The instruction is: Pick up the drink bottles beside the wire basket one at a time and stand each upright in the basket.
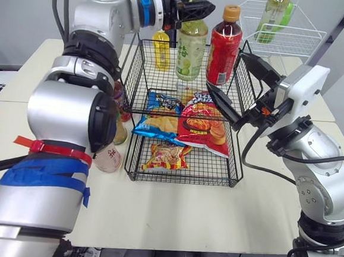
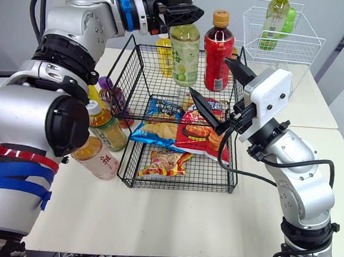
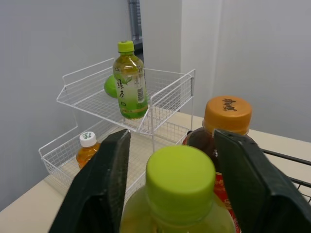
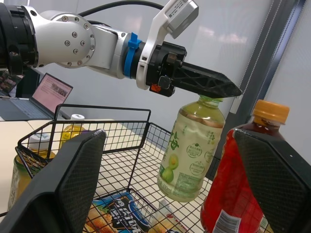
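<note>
Bottles (image 2: 105, 129), at least 3, crowd just left of the wire basket (image 2: 124, 172). 3 more stand upright on its upper shelf. The left gripper (image 2: 194, 12) straddles the middle one's green cap (image 3: 180, 179), fingers slightly apart, with a gap on 1 side. Beside the red bottle (image 2: 216, 54), the right gripper (image 2: 208, 75) is spread wide and empty.

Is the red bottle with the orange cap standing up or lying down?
Standing up. The red bottle stands in the wire basket, orange cap on top, beside the green-capped bottle.
</note>
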{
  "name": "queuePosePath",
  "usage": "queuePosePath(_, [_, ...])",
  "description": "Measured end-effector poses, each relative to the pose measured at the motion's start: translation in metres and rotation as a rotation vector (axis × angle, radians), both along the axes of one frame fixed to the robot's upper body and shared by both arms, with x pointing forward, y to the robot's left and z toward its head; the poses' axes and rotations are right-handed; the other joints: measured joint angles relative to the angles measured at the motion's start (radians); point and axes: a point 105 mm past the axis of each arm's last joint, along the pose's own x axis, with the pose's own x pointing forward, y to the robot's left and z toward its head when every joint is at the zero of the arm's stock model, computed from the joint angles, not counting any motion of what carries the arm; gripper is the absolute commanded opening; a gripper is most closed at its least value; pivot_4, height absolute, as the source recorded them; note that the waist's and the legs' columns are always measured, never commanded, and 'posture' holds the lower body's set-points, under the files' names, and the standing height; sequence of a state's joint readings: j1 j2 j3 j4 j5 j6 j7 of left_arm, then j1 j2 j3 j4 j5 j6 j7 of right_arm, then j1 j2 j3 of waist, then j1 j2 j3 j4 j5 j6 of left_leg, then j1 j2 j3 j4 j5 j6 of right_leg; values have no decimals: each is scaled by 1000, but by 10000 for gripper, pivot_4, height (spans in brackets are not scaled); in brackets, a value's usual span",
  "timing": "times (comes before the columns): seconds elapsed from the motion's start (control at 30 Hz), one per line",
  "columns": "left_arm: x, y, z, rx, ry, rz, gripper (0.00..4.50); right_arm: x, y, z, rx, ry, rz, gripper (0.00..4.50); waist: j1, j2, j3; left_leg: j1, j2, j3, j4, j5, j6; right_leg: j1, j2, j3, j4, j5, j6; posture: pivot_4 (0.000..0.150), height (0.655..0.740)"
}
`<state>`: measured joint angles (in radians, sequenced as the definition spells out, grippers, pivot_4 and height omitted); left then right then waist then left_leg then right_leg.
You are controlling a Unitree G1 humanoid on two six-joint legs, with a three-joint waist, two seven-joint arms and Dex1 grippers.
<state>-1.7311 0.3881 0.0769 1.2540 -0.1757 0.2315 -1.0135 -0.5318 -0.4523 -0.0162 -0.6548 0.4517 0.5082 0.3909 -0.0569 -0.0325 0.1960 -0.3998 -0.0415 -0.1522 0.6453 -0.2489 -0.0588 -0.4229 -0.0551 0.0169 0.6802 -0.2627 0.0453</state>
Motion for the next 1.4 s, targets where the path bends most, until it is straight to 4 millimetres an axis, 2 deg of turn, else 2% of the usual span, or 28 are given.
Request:
queuePosePath(0.07, [-1, 0, 1, -4, -3, -2, 44712, 0, -1, 0, -3, 0, -2, 45000, 0, 0, 0, 0, 0, 0, 0, 0, 0, 0, 0, 0, 0, 0, 0, 1500, 7400])
queuePosePath(0.33, [-2, 4, 3, -6, 1, -16, 44712, 1, -1, -1, -6, 5, -1, 45000, 0, 0, 0, 0, 0, 0, 0, 0, 0, 0, 0, 0, 0, 0, 0, 1500, 7400])
queuePosePath(0.5, [-8, 14, 11, -13, -9, -35, 44712, 5, -1, -3, -13, 22, 7, 45000, -2, 0, 0, 0, 0, 0, 0, 0, 0, 0, 0, 0, 1, 0, 0, 1500, 7400])
queuePosePath(0.57, [-15, 25, 22, -43, -34, -48, 44712, 6, -1, -4, -16, 24, 12, 45000, -5, 0, 0, 1, 0, 0, 0, 0, 0, 0, 0, 0, 1, 0, 0, 1500, 7400])
queuePosePath(0.7, [-29, 60, 48, -105, -116, -23, 44712, 9, 0, -5, -24, 34, 29, 45000, -10, 0, 0, 1, 1, 0, 0, 0, 0, 0, 0, 0, 1, 0, 0, 1500, 7400])
queuePosePath(0.8, [-35, 86, 49, -120, -135, 14, 44712, 8, 4, -4, -33, 27, 56, 45000, -10, 0, 0, 2, 1, 0, 0, 0, 0, 1, 0, 0, 1, 0, 0, 1500, 7400])
queuePosePath(0.87, [-37, 110, 42, -132, -122, 65, 44712, 8, 8, -3, -40, 29, 89, 45000, -12, 0, 0, 3, 1, 1, 0, 0, 0, 1, 0, 1, 2, 0, 0, 1500, 7400])
queuePosePath(0.93, [-42, 146, 31, -139, -113, 164, 44712, 10, 13, -4, -48, 45, 134, 45000, -27, 1, 0, 4, 1, 1, 0, 0, 0, 1, 0, 1, 2, 0, 0, 1500, 7400])
queuePosePath(1.0, [-48, 172, 19, -141, -99, 249, 44712, 11, 16, -6, -51, 63, 174, 45000, -29, 0, 0, 3, 2, -1, 0, 2, -4, 1, 1, 0, 2, 0, 0, 1500, 7400])
queuePosePath(1.13, [-67, 221, -6, -124, -80, 424, 44712, 10, 28, -11, -82, 97, 285, 45000, -30, 0, 0, 3, 2, -1, 0, 3, -5, 1, 0, 0, 2, 0, -1, 1500, 7400])
queuePosePath(1.17, [-77, 236, -15, -121, -73, 481, 44712, 9, 33, -13, -96, 106, 326, 45000, -30, 0, 0, 3, 2, 0, 0, 3, -5, 1, 0, 1, 2, 1, -1, 1500, 7400])
queuePosePath(1.23, [-93, 256, -35, -114, -42, 556, 44712, 7, 37, -16, -111, 123, 380, 45000, -31, 1, -1, 4, 2, 1, 0, 3, -5, 1, 0, 2, 2, 1, -1, 1500, 7400])
queuePosePath(1.33, [-112, 275, -64, -108, 17, 648, 44712, 6, 40, -17, -124, 137, 445, 45000, -23, 0, -1, 3, 3, -1, 0, 2, -4, 1, 0, 0, 1, 1, -2, 1500, 7400])
queuePosePath(1.4, [-132, 288, -78, -96, 27, 718, 44712, 3, 47, -17, -140, 141, 504, 45000, -21, 0, -2, 4, 3, 0, -1, 2, -4, 2, 0, 1, 1, 2, -3, 1500, 7400])
